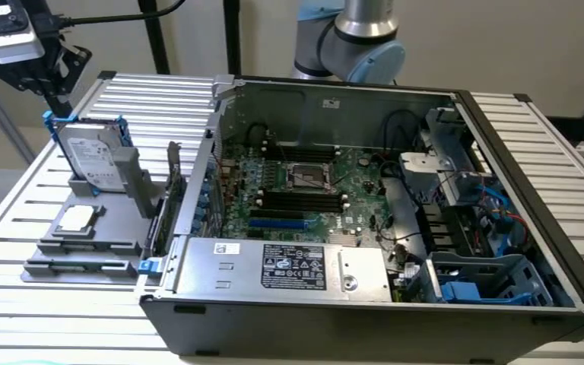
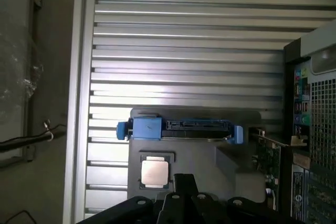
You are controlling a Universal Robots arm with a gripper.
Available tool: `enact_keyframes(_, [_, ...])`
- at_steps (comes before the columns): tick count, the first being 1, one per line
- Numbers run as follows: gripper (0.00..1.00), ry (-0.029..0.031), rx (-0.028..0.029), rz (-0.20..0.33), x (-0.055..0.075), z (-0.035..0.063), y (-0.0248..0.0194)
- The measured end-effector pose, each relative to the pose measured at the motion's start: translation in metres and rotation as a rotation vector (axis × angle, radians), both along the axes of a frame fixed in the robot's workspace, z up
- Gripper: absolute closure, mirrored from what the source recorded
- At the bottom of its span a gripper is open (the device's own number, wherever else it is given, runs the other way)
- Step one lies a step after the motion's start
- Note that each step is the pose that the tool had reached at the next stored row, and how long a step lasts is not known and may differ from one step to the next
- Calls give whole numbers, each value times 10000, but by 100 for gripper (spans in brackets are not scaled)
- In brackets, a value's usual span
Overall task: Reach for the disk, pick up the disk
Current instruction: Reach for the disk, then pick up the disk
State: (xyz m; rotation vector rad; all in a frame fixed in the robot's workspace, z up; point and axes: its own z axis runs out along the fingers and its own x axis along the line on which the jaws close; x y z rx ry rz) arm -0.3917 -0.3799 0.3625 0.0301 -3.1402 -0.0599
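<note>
**Tool (image 2: 185,183) poised clear of the disk (image 1: 94,156), its fingers pressed together on nothing.**
The blue-framed disk stood on edge in a slot of the grey holder (image 1: 81,249) on the slatted desk (image 1: 535,129), off the exterior view's left of the open computer case (image 1: 373,334). A square silver chip (image 1: 77,219) lay flat in a recess of the same holder, near the disk. Inside the case sat the motherboard (image 1: 307,190), a silver power supply (image 1: 271,266) with a black label, and a drive cage (image 1: 495,283) holding blue carriers.
</note>
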Motion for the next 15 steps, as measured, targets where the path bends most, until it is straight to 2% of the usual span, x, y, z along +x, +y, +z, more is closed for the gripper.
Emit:
enact_keyframes(5, [89,1,-34,0,-171,1,158])
enact_keyframes(7, [89,-1,-86,0,-232,0,212])
enact_keyframes(9, [89,0,-167,0,-254,0,256])
enact_keyframes(11, [89,0,-214,-1,-262,0,283])
enact_keyframes(15, [89,0,-217,0,-262,0,284])
